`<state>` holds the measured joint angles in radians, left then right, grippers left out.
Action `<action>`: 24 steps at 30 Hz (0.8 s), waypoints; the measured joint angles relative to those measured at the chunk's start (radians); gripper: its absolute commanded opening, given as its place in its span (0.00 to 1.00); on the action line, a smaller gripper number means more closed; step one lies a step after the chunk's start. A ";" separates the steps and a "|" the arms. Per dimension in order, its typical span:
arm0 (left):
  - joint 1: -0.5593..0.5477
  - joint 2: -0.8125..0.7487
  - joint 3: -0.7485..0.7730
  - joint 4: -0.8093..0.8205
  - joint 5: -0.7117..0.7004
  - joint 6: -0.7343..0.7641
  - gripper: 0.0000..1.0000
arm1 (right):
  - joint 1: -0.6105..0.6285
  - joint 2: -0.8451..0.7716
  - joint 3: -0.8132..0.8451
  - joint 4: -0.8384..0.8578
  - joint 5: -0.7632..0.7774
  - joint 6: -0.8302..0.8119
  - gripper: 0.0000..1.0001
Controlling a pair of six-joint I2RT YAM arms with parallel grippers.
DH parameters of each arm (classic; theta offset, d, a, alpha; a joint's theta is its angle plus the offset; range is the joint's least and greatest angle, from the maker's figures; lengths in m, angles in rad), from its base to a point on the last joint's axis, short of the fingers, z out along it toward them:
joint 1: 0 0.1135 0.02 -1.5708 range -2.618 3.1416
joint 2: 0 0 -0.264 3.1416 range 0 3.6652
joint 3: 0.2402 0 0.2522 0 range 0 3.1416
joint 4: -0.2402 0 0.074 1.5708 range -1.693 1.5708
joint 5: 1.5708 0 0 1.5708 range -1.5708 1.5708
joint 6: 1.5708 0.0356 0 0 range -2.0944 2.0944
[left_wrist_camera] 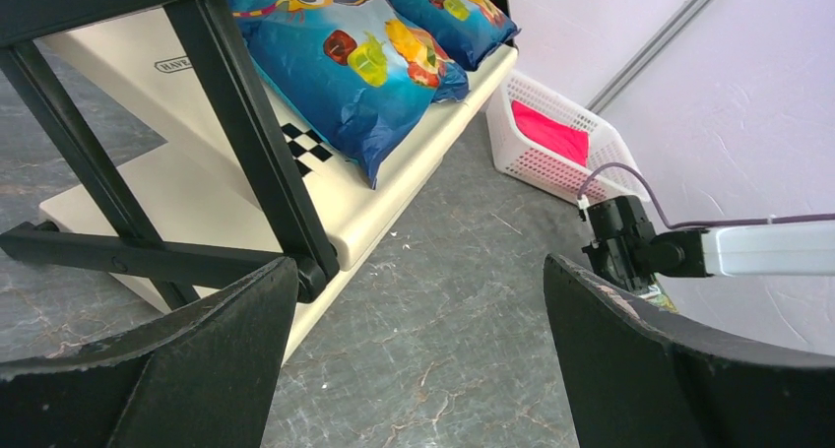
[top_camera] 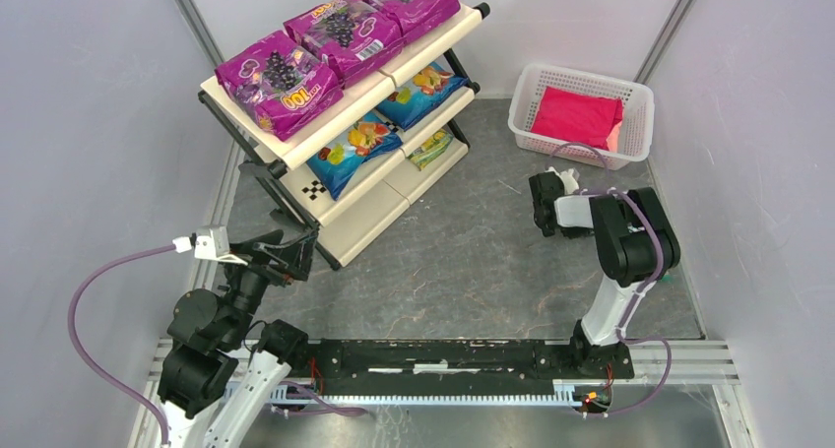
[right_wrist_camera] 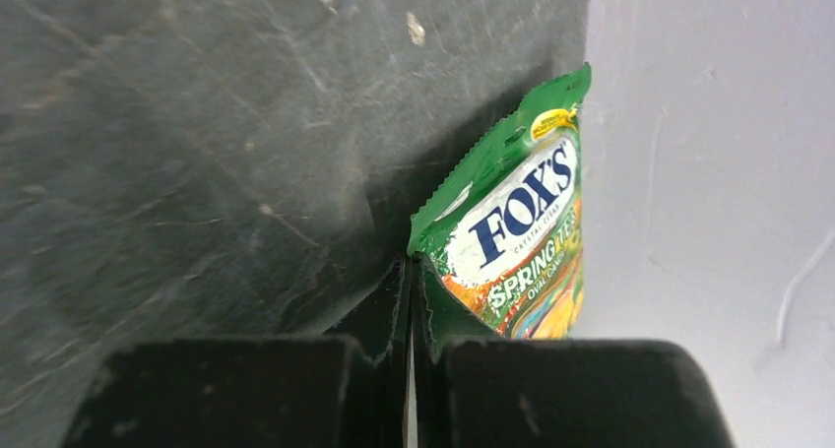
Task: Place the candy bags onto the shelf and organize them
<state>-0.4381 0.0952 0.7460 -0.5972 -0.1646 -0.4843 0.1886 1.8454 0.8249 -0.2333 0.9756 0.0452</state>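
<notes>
Where the dark, veined tabletop [top_camera: 463, 261] is closed in by pale walls [top_camera: 98, 172], one cream three-tier shelf [top_camera: 377, 215] with a black tube frame is set slantwise at the far left, and a wide stretch of tabletop is seen open to its right. Three glossy magenta candy bags [top_camera: 340, 30] are laid side by side on the top tier, reaching its front edge. Two blue candy bags [top_camera: 359, 145] are seen on the middle tier and one green-yellow candy bag [top_camera: 431, 149] on the bottom tier. One white perforated basket [top_camera: 591, 74] is placed in the far right corner, with one flat pink-red bundle [top_camera: 579, 115] inside it. One green Fox's candy bag [right_wrist_camera: 522, 222] is propped against the right wall [right_wrist_camera: 709, 172], off the shelf. The left gripper [left_wrist_camera: 421, 263] is spread wide beside the shelf's near black leg, with nothing between its fingers. The right gripper [right_wrist_camera: 411, 266] is pressed fully closed with nothing seen pinched, and the green bag is seen beyond its tips.
</notes>
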 measured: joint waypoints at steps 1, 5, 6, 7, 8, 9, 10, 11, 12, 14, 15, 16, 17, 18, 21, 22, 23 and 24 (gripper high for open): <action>0.000 -0.001 0.000 0.000 -0.004 0.000 1.00 | 0.001 -0.012 -0.005 0.014 -0.020 -0.010 0.00; 0.000 -0.018 0.000 -0.003 -0.018 0.000 1.00 | 0.042 -0.093 -0.042 0.061 -0.134 -0.032 0.00; 0.000 -0.022 0.000 -0.003 -0.019 0.000 1.00 | 0.066 -0.112 -0.048 0.061 -0.164 -0.031 0.00; 0.000 -0.025 0.000 -0.003 -0.019 0.000 1.00 | 0.097 -0.130 -0.051 0.059 -0.200 -0.026 0.00; 0.000 -0.025 0.000 -0.002 -0.019 0.000 1.00 | 0.119 -0.144 -0.051 0.058 -0.230 -0.022 0.00; 0.000 -0.025 0.000 -0.003 -0.020 0.000 1.00 | 0.150 -0.162 -0.053 0.056 -0.271 -0.015 0.00; 0.000 -0.025 0.000 -0.004 -0.020 0.000 1.00 | 0.180 -0.179 -0.056 0.054 -0.308 -0.007 0.00; 0.001 -0.025 0.000 -0.004 -0.020 0.000 1.00 | 0.215 -0.197 -0.062 0.051 -0.341 0.001 0.00; 0.003 -0.025 0.000 -0.004 -0.020 0.000 1.00 | 0.246 -0.211 -0.068 0.048 -0.364 0.006 0.00; 0.006 -0.023 0.000 -0.006 -0.020 0.000 1.00 | 0.338 -0.244 -0.085 0.038 -0.415 0.019 0.00; 0.007 -0.023 0.000 -0.006 -0.020 0.000 1.00 | 0.388 -0.262 -0.095 0.035 -0.443 0.031 0.00; 0.008 -0.021 0.000 -0.006 -0.020 0.000 1.00 | 0.431 -0.279 -0.104 0.033 -0.470 0.044 0.00; 0.010 -0.018 0.000 -0.006 -0.020 0.000 1.00 | 0.480 -0.297 -0.114 0.032 -0.501 0.063 0.00; 0.011 -0.016 0.000 -0.006 -0.020 0.000 1.00 | 0.508 -0.308 -0.119 0.032 -0.521 0.076 0.00; 0.015 -0.001 0.000 -0.006 -0.020 0.000 1.00 | 0.615 -0.339 -0.138 0.046 -0.585 0.148 0.00; 0.018 0.005 0.000 -0.007 -0.019 0.000 1.00 | 0.647 -0.344 -0.142 0.054 -0.606 0.172 0.00; 0.022 0.010 0.000 -0.007 -0.019 0.000 1.00 | 0.682 -0.345 -0.143 0.063 -0.627 0.196 0.00; 0.025 0.015 0.000 -0.007 -0.020 0.000 1.00 | 0.718 -0.344 -0.140 0.072 -0.645 0.217 0.00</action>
<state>-0.4133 0.1104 0.7460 -0.6041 -0.1844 -0.4843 0.9062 1.5009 0.6846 -0.1616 0.3302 0.2623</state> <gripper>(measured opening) 0.997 0.006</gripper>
